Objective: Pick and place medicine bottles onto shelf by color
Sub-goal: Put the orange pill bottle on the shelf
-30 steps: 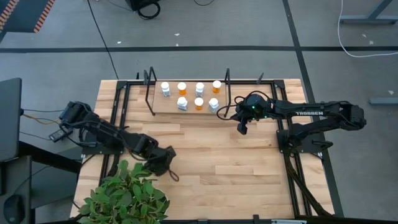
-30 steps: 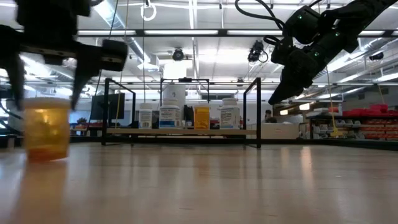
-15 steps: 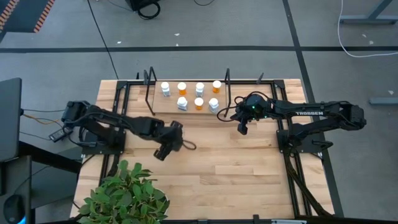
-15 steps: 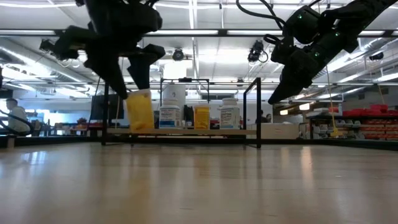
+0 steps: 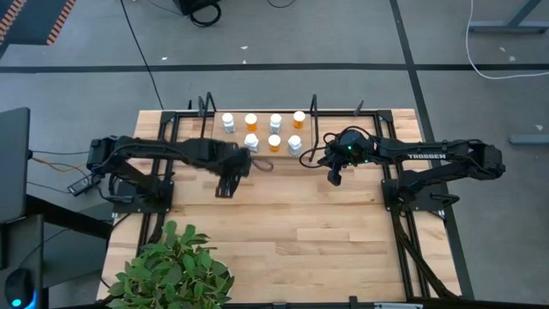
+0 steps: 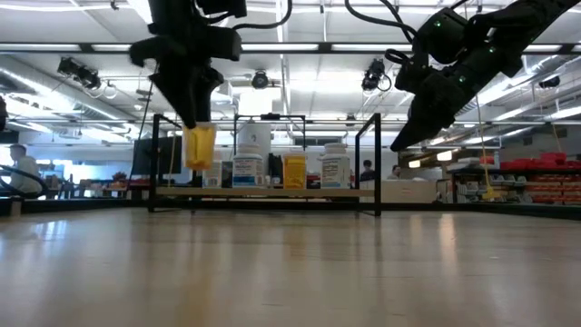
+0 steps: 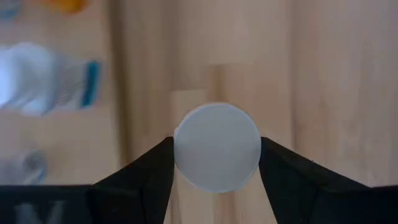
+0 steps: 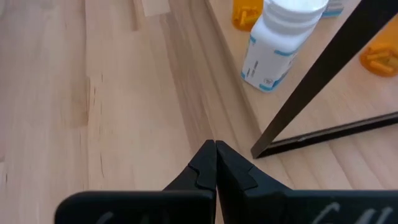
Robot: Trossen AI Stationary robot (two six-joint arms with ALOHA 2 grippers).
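An orange medicine bottle (image 6: 200,150) with a white cap (image 7: 216,147) hangs above the table in front of the shelf's left end, and my left gripper (image 5: 233,167) is shut on it. The shelf (image 5: 232,148) is a light board between black uprights at the far edge. Several orange and white bottles (image 5: 274,142) stand on it on their bases. My right gripper (image 5: 333,178) hangs shut and empty just off the shelf's right end, near a white bottle (image 8: 277,43). My left gripper pinches the orange bottle at its cap end (image 7: 177,152) between its two fingers, one on each side. The fingers (image 6: 192,104) come from above, pointing steeply down. The bottle hangs roughly upright below them, clear of the table.
A leafy green plant (image 5: 171,270) fills the near left corner. Black uprights (image 6: 375,163) stand at both shelf ends, and black rails (image 5: 163,172) run along the table's sides. Bare wood lies between shelf and near edge. A person (image 6: 18,168) sits in the room behind.
My left gripper has carried the orange bottle from beside the plant at the near left toward the far edge and the shelf. It has risen and rolled its wrist on the way. The bottle has gone from table height to hanging clear in front of the shelf.
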